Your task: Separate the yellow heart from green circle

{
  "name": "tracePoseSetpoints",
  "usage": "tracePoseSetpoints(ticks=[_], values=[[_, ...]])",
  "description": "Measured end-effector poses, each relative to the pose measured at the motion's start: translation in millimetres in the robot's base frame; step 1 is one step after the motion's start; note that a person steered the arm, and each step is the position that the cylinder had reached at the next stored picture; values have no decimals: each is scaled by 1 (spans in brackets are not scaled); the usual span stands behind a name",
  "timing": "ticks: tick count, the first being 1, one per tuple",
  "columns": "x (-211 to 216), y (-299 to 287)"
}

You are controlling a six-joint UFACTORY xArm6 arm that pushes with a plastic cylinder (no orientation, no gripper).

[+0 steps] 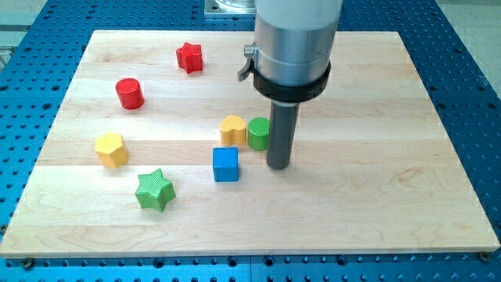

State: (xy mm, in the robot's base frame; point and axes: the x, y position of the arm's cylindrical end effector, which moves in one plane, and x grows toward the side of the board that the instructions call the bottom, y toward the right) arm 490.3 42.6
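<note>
The yellow heart [232, 129] lies near the middle of the wooden board, touching the green circle [257, 133] on its right. My tip [278, 166] stands on the board just to the right of and slightly below the green circle, and the rod covers that block's right edge. The blue cube [225, 164] sits just below the yellow heart, to the left of my tip.
A red star [189, 57] and a red cylinder [130, 93] lie at the upper left. A yellow hexagon [111, 150] and a green star [154, 189] lie at the lower left. The board [391, 196] rests on a blue perforated table.
</note>
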Motion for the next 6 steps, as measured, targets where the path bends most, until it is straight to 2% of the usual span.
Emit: tracePoseSetpoints(ticks=[2, 3, 4, 6], values=[[-37, -23], [-9, -60], [-8, -63], [9, -33]])
